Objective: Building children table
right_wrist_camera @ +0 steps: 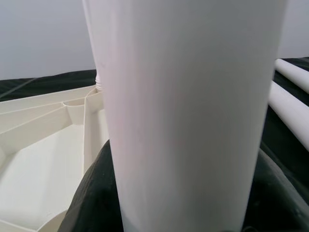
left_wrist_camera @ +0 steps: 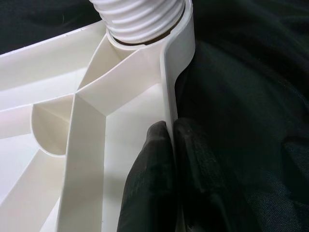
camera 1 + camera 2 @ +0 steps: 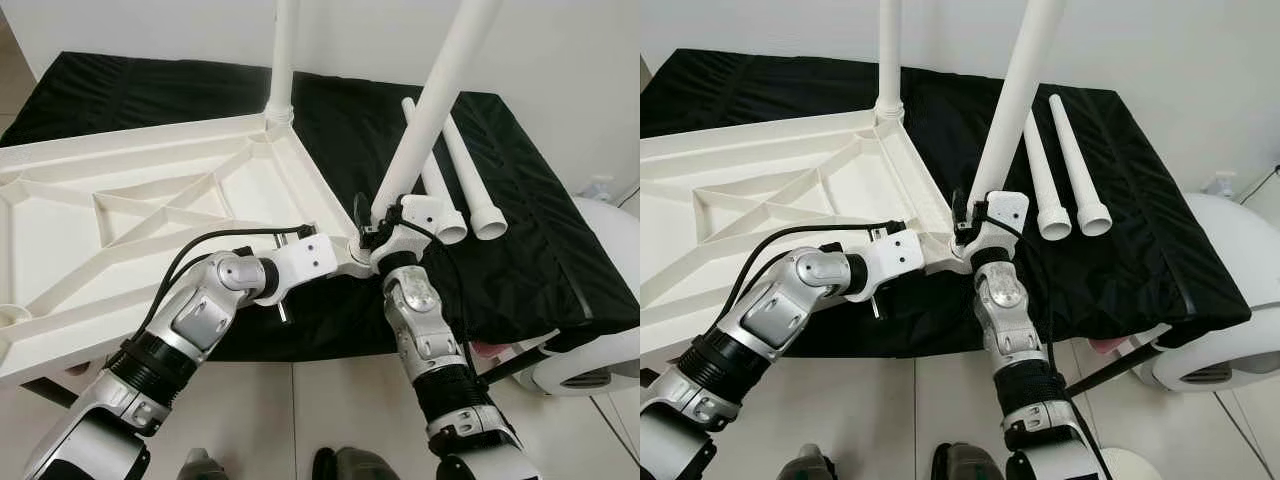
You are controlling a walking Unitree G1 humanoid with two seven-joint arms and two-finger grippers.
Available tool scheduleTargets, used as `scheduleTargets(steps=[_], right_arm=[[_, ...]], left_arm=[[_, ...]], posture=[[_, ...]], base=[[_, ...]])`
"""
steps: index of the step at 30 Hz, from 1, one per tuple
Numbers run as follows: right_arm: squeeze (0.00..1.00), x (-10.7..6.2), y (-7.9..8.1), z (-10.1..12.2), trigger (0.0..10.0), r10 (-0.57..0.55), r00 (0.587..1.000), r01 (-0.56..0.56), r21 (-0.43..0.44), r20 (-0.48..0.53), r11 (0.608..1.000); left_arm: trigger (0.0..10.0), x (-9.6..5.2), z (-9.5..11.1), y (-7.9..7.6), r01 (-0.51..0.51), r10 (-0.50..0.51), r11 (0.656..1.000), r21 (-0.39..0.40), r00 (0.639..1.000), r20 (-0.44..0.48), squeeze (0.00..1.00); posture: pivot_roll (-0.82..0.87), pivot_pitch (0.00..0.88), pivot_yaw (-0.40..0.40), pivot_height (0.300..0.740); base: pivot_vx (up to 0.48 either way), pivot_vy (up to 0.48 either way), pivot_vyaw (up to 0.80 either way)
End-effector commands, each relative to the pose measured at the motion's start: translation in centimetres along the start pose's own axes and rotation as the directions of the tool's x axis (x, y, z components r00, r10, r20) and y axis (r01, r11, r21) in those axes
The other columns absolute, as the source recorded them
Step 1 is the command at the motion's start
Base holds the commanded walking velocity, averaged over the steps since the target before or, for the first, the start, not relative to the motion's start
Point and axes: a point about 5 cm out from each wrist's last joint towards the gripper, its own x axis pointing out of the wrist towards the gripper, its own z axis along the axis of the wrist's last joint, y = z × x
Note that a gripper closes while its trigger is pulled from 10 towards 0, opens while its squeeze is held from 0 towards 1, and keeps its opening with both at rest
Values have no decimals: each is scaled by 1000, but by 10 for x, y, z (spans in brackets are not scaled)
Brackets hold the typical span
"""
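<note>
- Upturned white tabletop [image 3: 120, 215] lies on black cloth [image 3: 520, 250], at 10 o'clock.
- Left gripper [image 2: 171, 145] pinches its rim, fingers together.
- Right gripper [image 3: 385, 232] clamps tilted leg [image 3: 435, 100] at the near corner.
- Two spare legs [image 3: 470, 185] lie at 2 o'clock.

Your right tool [image 3: 968, 232] grips the tilted white leg [image 3: 1012, 105] at the tabletop's [image 3: 760, 200] corner; two legs [image 3: 1060, 170] lie beside.
</note>
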Motion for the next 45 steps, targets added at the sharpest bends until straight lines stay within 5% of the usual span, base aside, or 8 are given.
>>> scheduleTargets(steps=[1,21,31,45], right_arm=[[0,-20,-44,-41,10000,-198,959,184,-89,-201,979],[0,-45,-46,-54,10000,-100,969,87,-68,-226,994],[0,-51,-30,-41,10000,111,983,-101,75,-148,992],[0,-31,-61,-43,10000,91,962,-106,-46,-256,993]], left_arm=[[10000,-5,-12,-2,3,-4,1000,-11,998,-55,0],[10000,-3,-11,-4,6,-7,1000,-9,999,-50,0],[10000,-2,-10,-5,5,-5,1000,-6,999,-48,0],[10000,-2,-10,-4,3,-3,1000,-10,999,-46,0]], posture=[[68,106,-90,740],[60,92,-92,740],[57,93,-97,740],[51,99,-92,740]], base=[[0,0,0],[0,0,0],[0,0,0],[0,0,0]])
